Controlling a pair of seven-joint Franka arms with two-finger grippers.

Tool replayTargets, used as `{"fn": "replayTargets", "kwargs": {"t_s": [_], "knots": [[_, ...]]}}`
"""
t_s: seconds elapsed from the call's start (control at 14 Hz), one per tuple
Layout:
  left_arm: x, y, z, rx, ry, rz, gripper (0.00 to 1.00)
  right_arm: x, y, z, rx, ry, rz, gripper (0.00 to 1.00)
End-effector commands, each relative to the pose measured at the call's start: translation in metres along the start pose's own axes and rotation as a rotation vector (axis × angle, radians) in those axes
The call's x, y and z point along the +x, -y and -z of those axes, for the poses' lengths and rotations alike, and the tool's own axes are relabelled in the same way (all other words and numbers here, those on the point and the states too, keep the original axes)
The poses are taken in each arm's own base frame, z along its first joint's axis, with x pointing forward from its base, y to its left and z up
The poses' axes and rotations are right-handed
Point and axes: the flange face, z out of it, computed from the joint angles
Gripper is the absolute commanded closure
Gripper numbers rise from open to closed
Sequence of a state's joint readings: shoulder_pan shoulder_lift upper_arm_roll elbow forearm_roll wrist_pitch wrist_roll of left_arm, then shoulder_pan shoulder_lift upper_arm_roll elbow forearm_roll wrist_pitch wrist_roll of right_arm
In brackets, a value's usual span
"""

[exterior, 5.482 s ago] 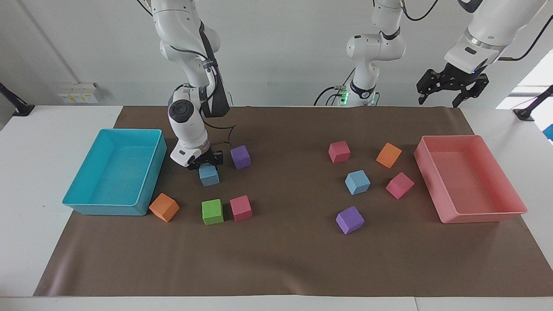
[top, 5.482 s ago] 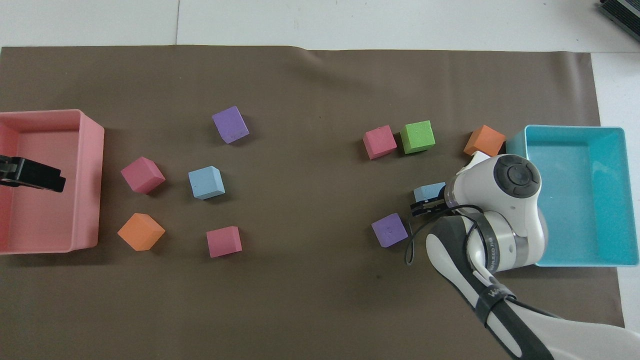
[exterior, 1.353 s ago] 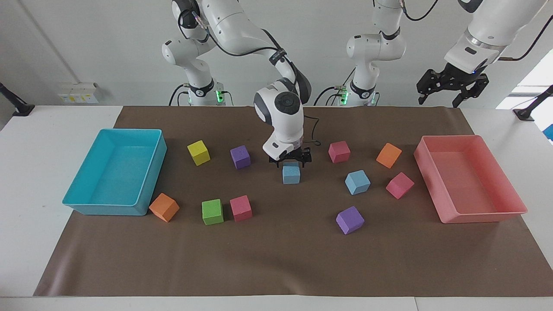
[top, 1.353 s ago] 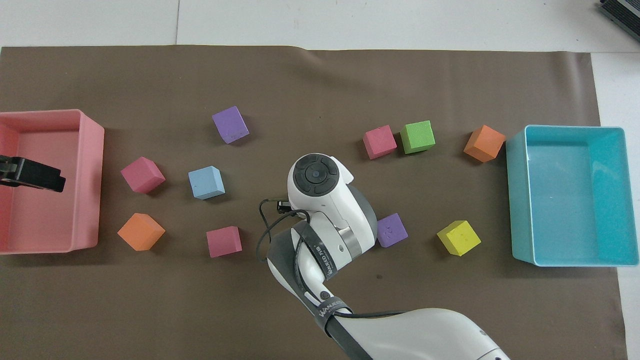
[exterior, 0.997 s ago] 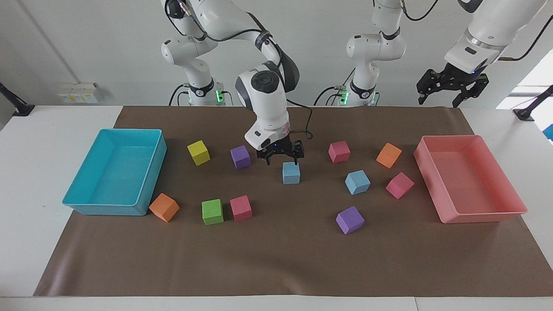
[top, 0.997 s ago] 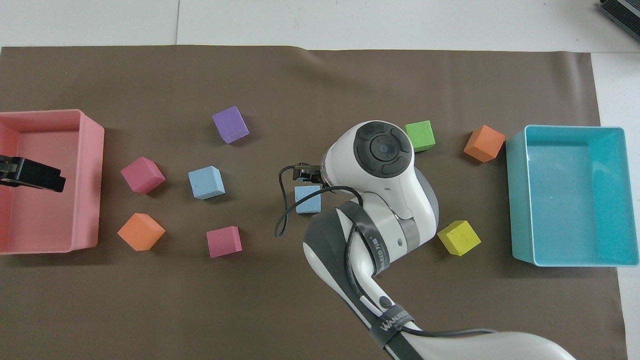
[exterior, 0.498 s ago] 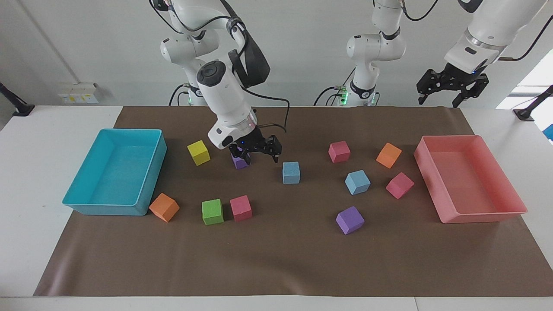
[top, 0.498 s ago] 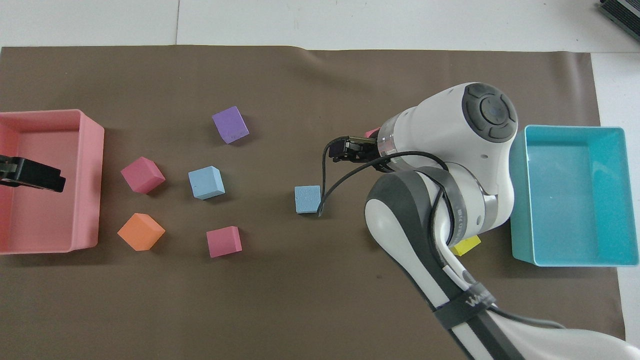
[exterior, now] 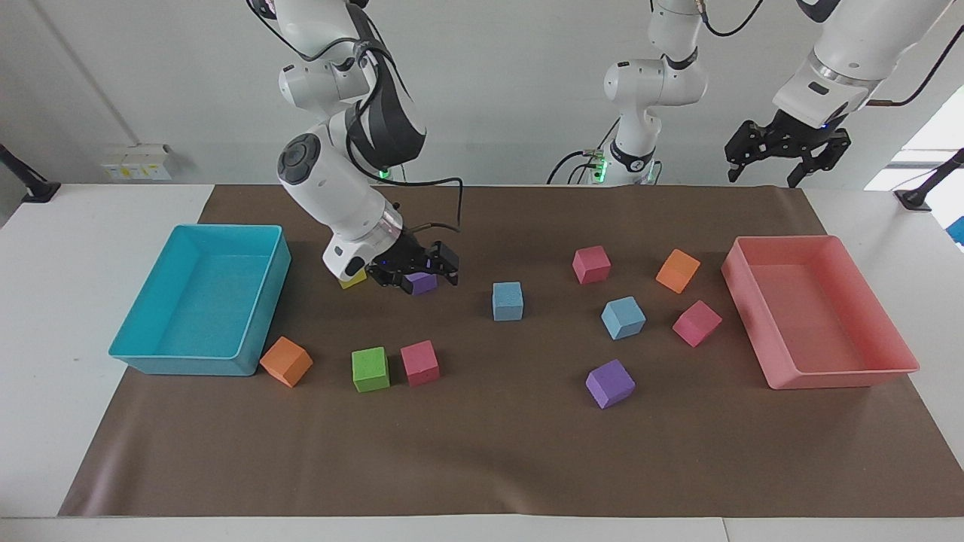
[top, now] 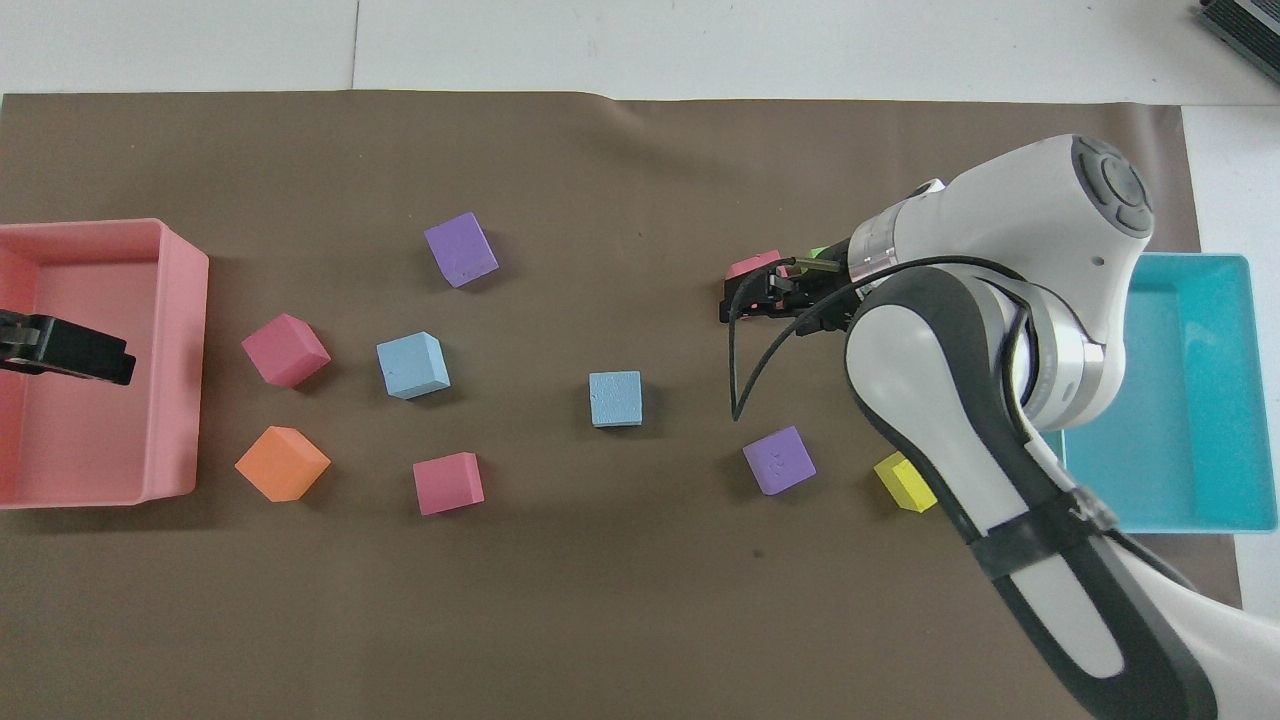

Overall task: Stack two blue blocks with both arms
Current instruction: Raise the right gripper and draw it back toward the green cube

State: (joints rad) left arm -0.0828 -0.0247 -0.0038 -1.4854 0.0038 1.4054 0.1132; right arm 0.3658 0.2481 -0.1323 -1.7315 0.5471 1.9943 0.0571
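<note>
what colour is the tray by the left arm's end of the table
Pink tray, clearest in the facing view.

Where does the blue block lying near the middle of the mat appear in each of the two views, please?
Facing view: the middle blue block sits just below the picture's centre, alone on the mat.
Overhead view: it sits just below the picture's centre.
Shared landmark: the other blue block lies beside it, toward the left arm's end of the table.
</note>
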Motion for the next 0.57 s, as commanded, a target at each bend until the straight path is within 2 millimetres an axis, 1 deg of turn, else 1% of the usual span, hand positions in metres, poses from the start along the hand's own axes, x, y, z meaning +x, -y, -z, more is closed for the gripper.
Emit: {"fn": "replayTargets", "kwargs": {"t_s": [0.0, 0.07, 0.14, 0.21, 0.28, 0.36, 0.5], "knots": [[-0.006, -0.005, 0.0, -0.01, -0.001, 0.005, 0.0, -0.006, -0.022, -0.015, 0.059, 0.037, 0.081, 0.2], [-0.006, -0.004, 0.001, -0.009, -0.012, 0.006, 0.0, -0.007, -0.026, -0.023, 0.07, 0.041, 0.097, 0.34], [-0.002, -0.004, 0.001, -0.008, -0.03, 0.005, 0.0, -0.006, -0.029, -0.026, 0.077, 0.043, 0.102, 0.5], [0.001, -0.004, 0.0, -0.007, -0.039, 0.005, 0.0, -0.006, -0.031, -0.028, 0.083, 0.045, 0.098, 0.68], [0.005, -0.003, -0.003, -0.006, -0.042, 0.005, 0.0, -0.005, -0.034, -0.034, 0.09, 0.053, 0.092, 0.86], [0.012, -0.002, -0.009, -0.006, -0.045, 0.005, 0.0, -0.004, -0.036, -0.039, 0.103, 0.059, 0.077, 1.0], [0.026, -0.001, -0.023, -0.006, -0.053, 0.01, 0.0, -0.002, -0.044, -0.053, 0.127, 0.069, 0.042, 1.0]]}}
